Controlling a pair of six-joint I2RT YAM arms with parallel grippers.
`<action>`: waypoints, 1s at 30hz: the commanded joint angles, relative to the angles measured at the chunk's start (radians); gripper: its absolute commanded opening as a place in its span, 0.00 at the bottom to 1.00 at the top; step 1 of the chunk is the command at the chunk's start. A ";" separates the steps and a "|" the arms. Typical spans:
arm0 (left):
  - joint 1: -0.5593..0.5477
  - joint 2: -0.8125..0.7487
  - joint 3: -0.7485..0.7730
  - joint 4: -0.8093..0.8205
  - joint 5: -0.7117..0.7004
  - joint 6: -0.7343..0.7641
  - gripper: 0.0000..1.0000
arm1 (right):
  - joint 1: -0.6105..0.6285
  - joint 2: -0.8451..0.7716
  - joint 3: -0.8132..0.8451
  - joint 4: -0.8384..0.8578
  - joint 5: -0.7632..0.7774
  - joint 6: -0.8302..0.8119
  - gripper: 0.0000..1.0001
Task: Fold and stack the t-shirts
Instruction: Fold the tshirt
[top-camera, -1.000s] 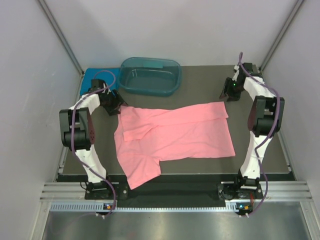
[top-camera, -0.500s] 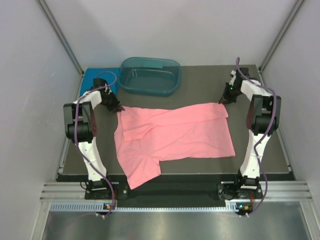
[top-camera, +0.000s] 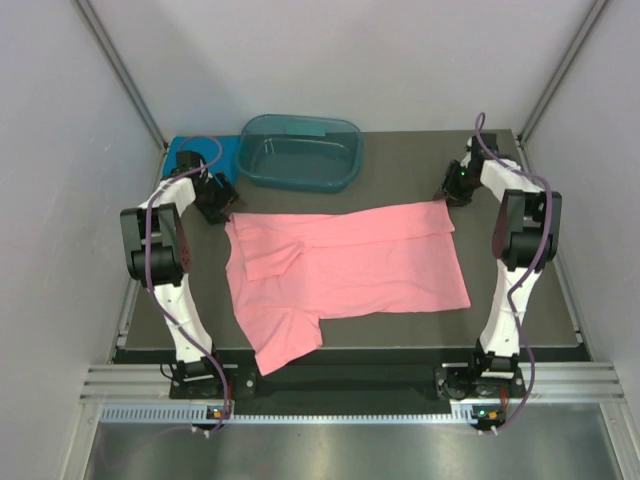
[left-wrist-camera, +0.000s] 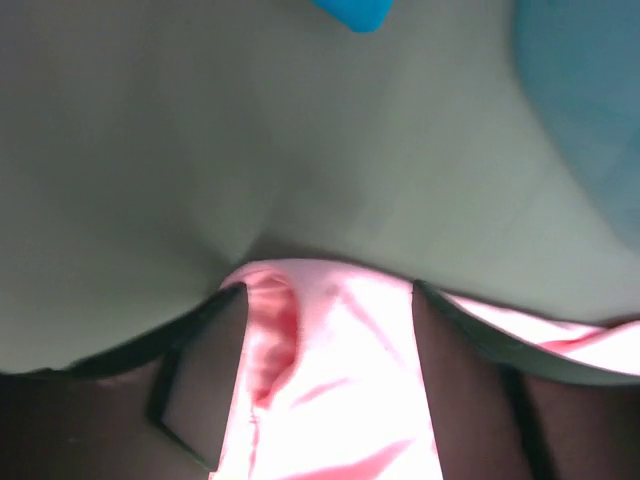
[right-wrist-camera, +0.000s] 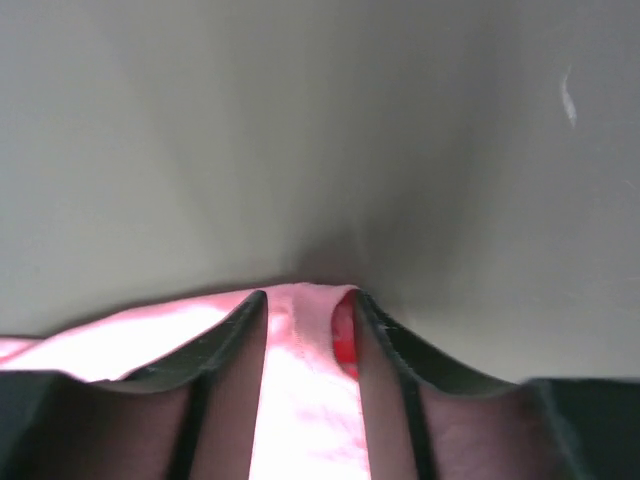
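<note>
I am straddling the far corners of the salmon-pink t-shirt (top-camera: 360, 265), left claw (left-wrist-camera: 328, 290) wide, right claw (right-wrist-camera: 310, 295) narrow, its grip unclear, probably spreading it flat for folding.

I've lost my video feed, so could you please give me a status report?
Left gripper open at far-left corner of salmon-pink t-shirt. Right gripper at far-right corner, grip unclear. Shirt spread out. Plastic tub beyond, not blocking.

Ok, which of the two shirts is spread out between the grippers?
The salmon-pink t-shirt, spread flat with its far corners at the left gripper and right gripper; the teal-blue t-shirt sits apart at the far left.
</note>
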 joint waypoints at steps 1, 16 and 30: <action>0.004 -0.090 0.011 -0.032 -0.044 0.001 0.75 | 0.008 -0.065 0.018 -0.061 0.084 -0.047 0.45; -0.058 -0.521 -0.442 -0.089 0.067 -0.021 0.41 | -0.009 -0.340 -0.284 -0.069 0.077 -0.090 0.50; -0.065 -0.520 -0.497 -0.066 0.131 -0.044 0.66 | 0.408 -0.454 -0.489 0.274 -0.297 0.086 0.51</action>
